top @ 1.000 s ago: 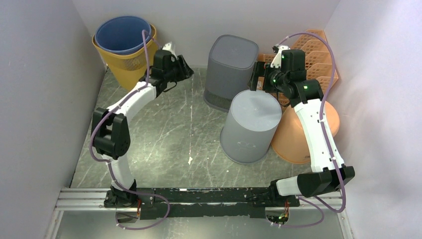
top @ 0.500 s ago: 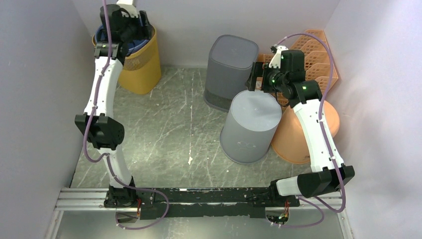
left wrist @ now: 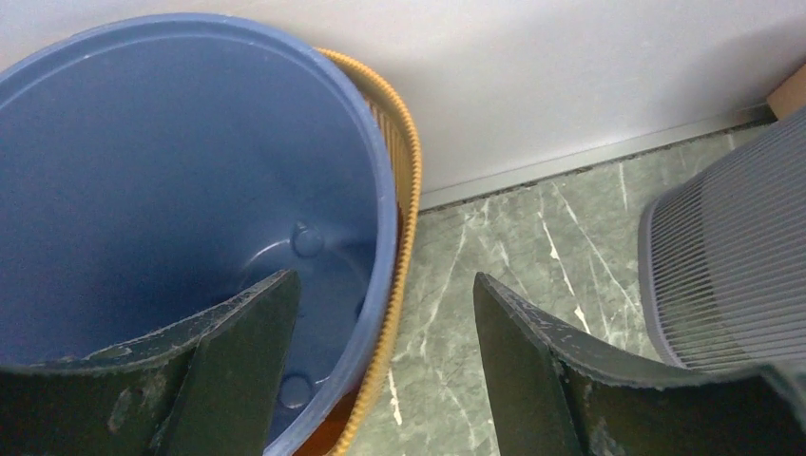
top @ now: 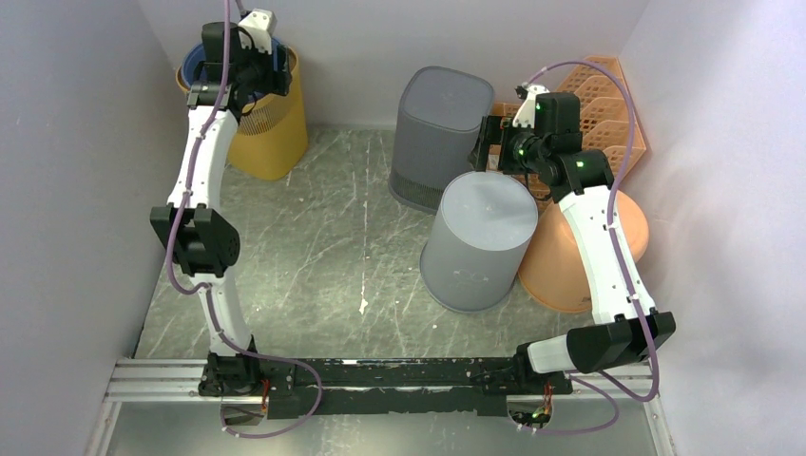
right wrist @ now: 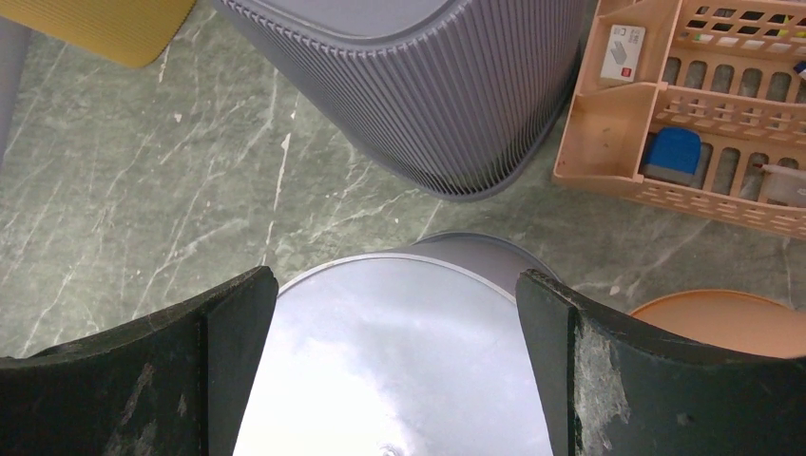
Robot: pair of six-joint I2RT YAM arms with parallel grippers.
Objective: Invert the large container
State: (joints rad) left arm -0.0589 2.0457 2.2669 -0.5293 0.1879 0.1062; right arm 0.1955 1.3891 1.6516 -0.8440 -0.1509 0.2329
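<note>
A blue bucket point(top: 195, 65) sits upright, nested inside a yellow ribbed basket point(top: 276, 133) at the back left. My left gripper point(top: 261, 66) is open above their right rim. In the left wrist view one finger point(left wrist: 228, 361) is over the inside of the blue bucket point(left wrist: 171, 171) and the other point(left wrist: 542, 370) is outside the yellow basket's rim point(left wrist: 404, 190); the left gripper point(left wrist: 385, 361) holds nothing. My right gripper point(top: 487, 142) is open and empty, just above the flat base of an upside-down smooth grey bucket point(top: 480, 237), which shows between its fingers point(right wrist: 399, 351).
A grey ribbed bin point(top: 437, 123) stands upside down at the back middle. An orange bucket point(top: 570, 266) lies beside the smooth grey one. An orange crate point(top: 608, 104) with small items stands at the back right. Walls close in on the left, back and right.
My left arm has swung from over the floor up to the back left corner and now hovers over the blue bucket's rim. The right arm has barely moved.
</note>
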